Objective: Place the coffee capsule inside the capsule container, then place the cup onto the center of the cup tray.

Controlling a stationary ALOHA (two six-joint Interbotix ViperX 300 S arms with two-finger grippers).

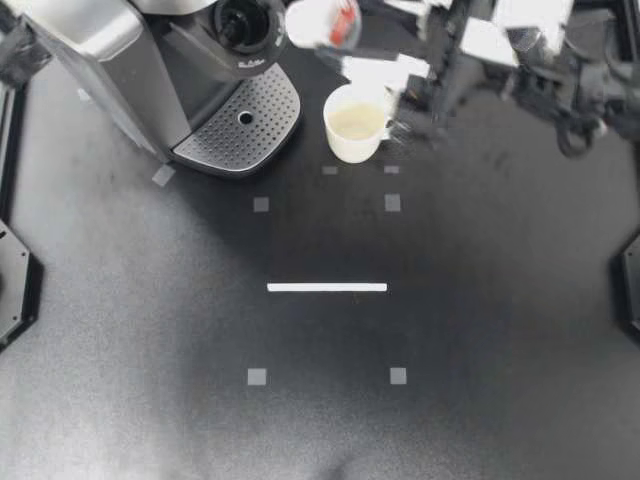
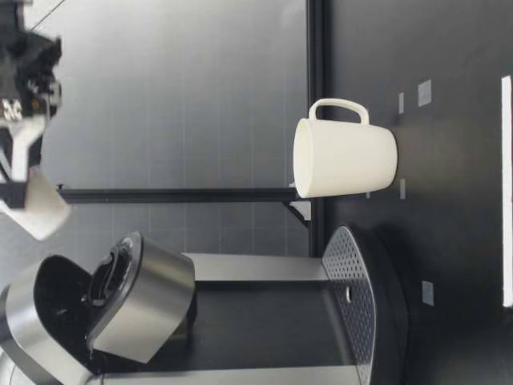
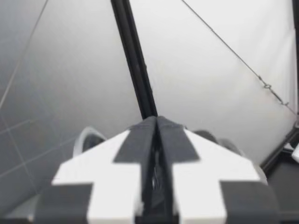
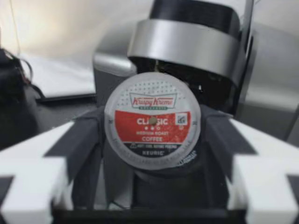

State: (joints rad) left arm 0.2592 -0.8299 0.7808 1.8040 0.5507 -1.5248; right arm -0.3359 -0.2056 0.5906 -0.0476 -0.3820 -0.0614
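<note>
Capsule (image 1: 318, 22) clamped between both fingers of right gripper (image 1: 338, 30), high beside coffee machine's open holder (image 1: 245, 25); cup (image 1: 356, 124) on table beside tray (image 1: 262, 110); left gripper (image 3: 156, 140) closed.

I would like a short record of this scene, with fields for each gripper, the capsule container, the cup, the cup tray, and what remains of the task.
right gripper: shut on the round foil-lidded coffee capsule, held in the air
left gripper: shut, holding nothing
capsule container: round dark chamber on the grey coffee machine, standing open
cup: white handled mug, upright on the black table, beside the tray
cup tray: perforated silver plate, bare
remaining: both steps
</note>
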